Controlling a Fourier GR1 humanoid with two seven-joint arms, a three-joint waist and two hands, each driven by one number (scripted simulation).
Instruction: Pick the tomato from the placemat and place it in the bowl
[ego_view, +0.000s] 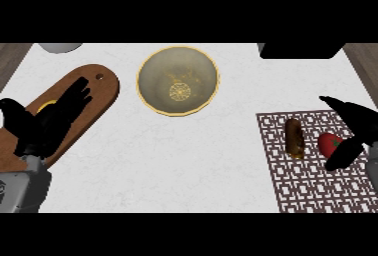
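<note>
A red tomato (330, 143) lies on the brown lattice placemat (310, 185) at the right. My right hand (353, 131) is at the tomato's right side, fingers straight above it and the thumb reaching down beside it, open and partly hiding its right edge. The olive bowl with a gold rim (178, 81) stands at the back middle. My left hand (46, 117) rests open at the left, fingers up, over the wooden board.
A brown oblong pastry (294, 138) lies on the placemat just left of the tomato. A wooden cutting board (85, 100) with something yellow on it lies at the left. A grey object (60, 47) and a black object (301, 50) sit at the counter's back edge.
</note>
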